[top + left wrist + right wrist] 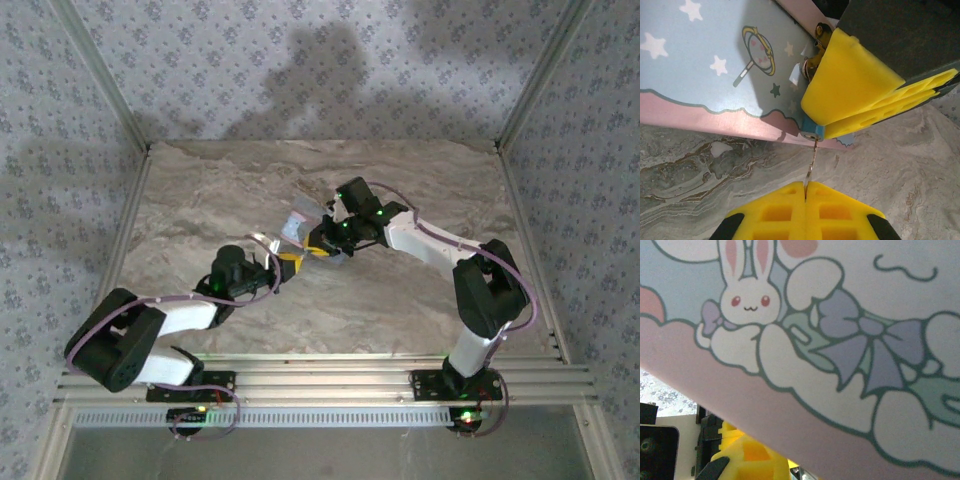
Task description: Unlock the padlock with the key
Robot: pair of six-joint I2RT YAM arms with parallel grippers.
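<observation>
While the left gripper (805, 189) pinches the thin metal key (811, 161) between its closed yellow fingertips, the key's blade runs straight up into the bottom of the tiny teal padlock (813, 131). The right gripper (824, 122) comes in from the opposite side. Its yellow fingers are clamped together over the padlock, so that just a teal corner peeks out at their tips. The padlock hangs at the pink front edge of the pale blue tin (705, 75), below a brass-coloured clasp (820, 32). Seen from above, the tin (298, 228) lies near the middle of the marbled worktop (200, 200), with the left gripper (287, 262) and right gripper (322, 247) meeting on its near side. The right wrist camera looks close onto the tin's lid, printed with a white rabbit (746, 295).
</observation>
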